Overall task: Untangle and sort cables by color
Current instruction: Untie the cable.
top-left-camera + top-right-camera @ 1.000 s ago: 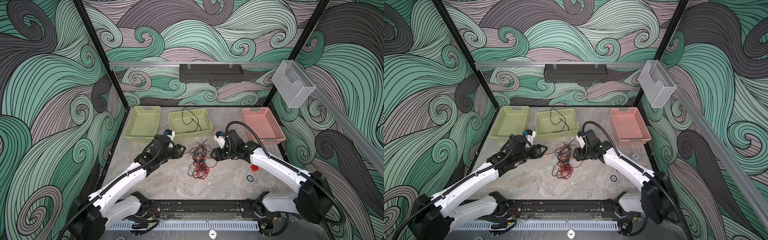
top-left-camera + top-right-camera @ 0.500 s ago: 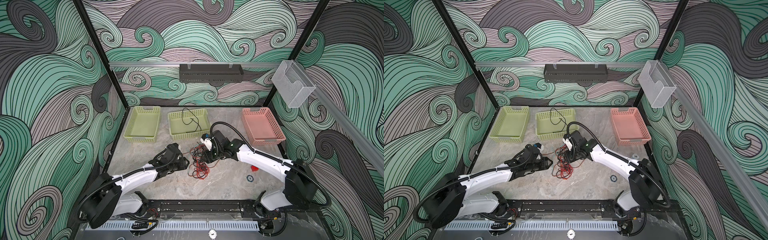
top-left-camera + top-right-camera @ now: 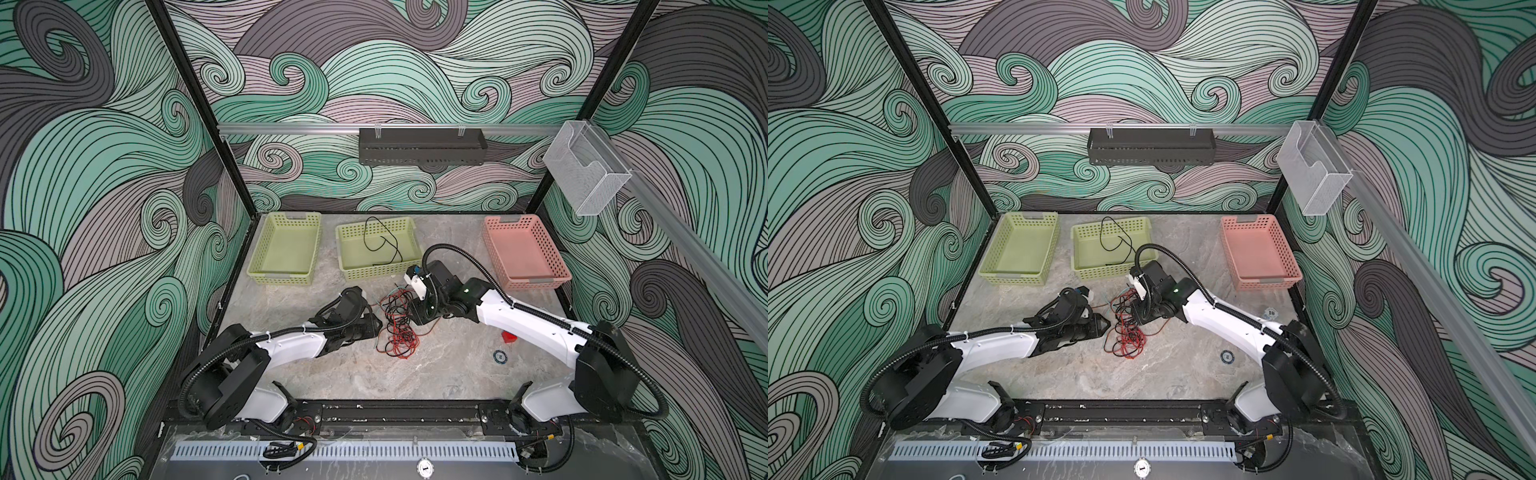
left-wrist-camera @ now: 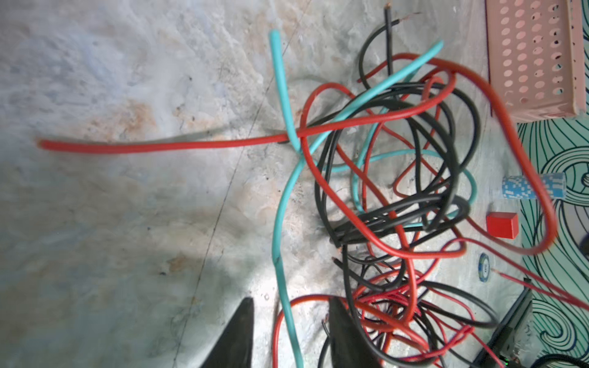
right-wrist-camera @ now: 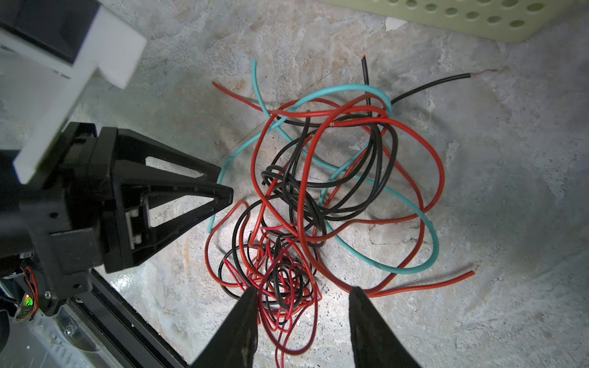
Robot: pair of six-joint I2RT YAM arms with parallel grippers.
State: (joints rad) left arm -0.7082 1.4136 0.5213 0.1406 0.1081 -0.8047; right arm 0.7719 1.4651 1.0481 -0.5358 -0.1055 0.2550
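The big grey stone table [image 3: 415, 374] holds it all. Three baskets sit along its far edge. A green basket [image 3: 266, 274] is in the far left corner. A second green basket [image 3: 345, 266] is near the middle of that edge, with one black cable [image 3: 382, 241] curled inside. A pink basket [image 3: 528, 284] is in the far right corner.

The messy pile of cables [image 3: 397, 324], red, black and teal, lies in the middle of the table. The left gripper [image 4: 291, 301] is at the pile's left side with its jaws spread. A teal cable [image 4: 280, 223] runs between them and is not squeezed. The right gripper [image 5: 302, 296] hangs over the pile's right side. Its jaws are spread too, above thin red loops.

Near the right edge are a small red block [image 4: 502, 225] and a tiny round chip [image 3: 1271, 311] that reads "10"
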